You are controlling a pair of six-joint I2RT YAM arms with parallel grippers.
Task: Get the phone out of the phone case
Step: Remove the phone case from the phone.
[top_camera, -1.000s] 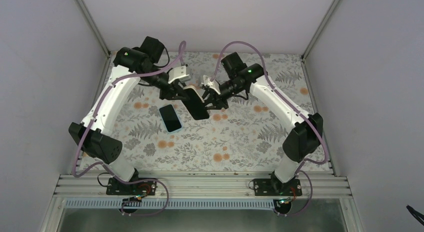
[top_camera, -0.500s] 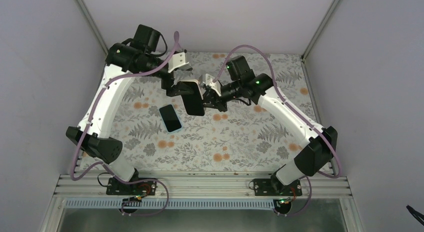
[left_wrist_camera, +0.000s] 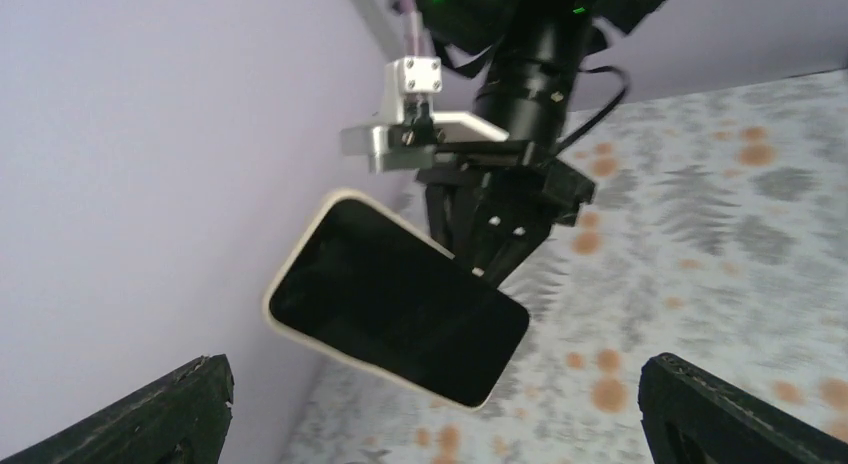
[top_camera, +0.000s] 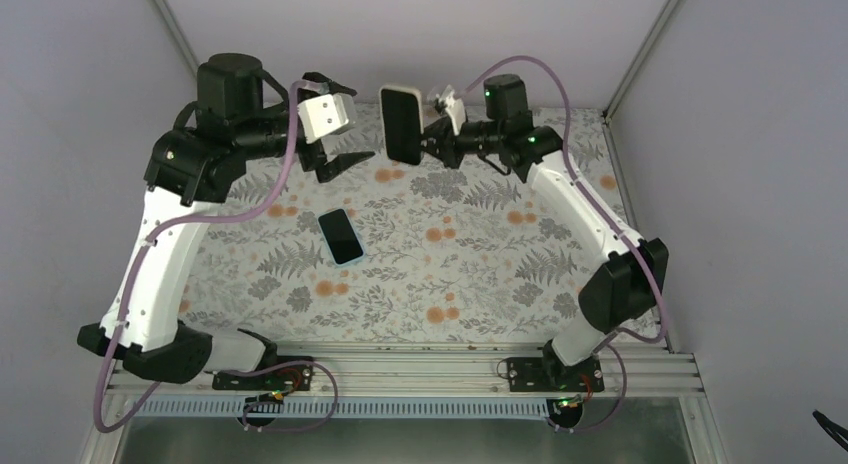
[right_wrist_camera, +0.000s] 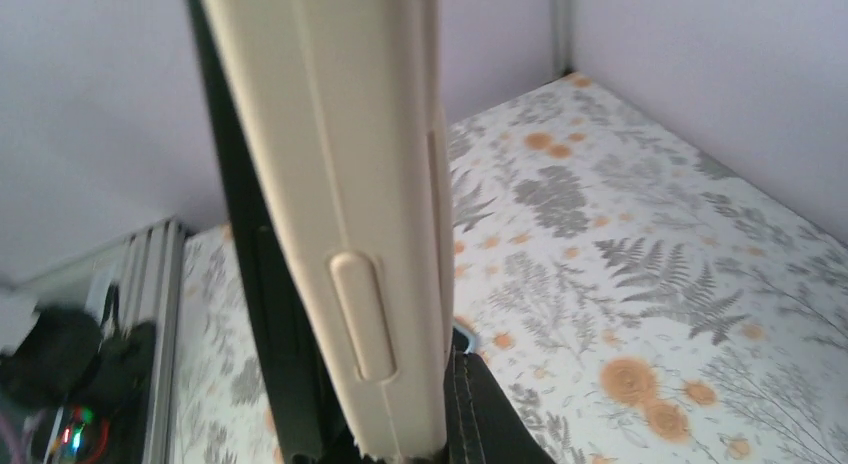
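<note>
Top external, right end effector (top_camera: 424,144) gripping cream case (top_camera: 400,124)

Left gripper (top_camera: 357,124) gapes wide — right gripper (top_camera: 427,145) clamped.

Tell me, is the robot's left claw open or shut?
Open. The left gripper has its fingers far apart at both edges of its wrist view, holding nothing. The cream case hangs in the shut right gripper.

The left end effector (left_wrist_camera: 440,429) has its two black fingertips (left_wrist_camera: 160,414) spread wide apart. Ahead, between them, the cream-rimmed phone case (left_wrist_camera: 395,299) hangs tilted, dark face showing, pinched from behind by the right end effector (left_wrist_camera: 490,239); the floral table (left_wrist_camera: 720,234) lies beyond
</note>
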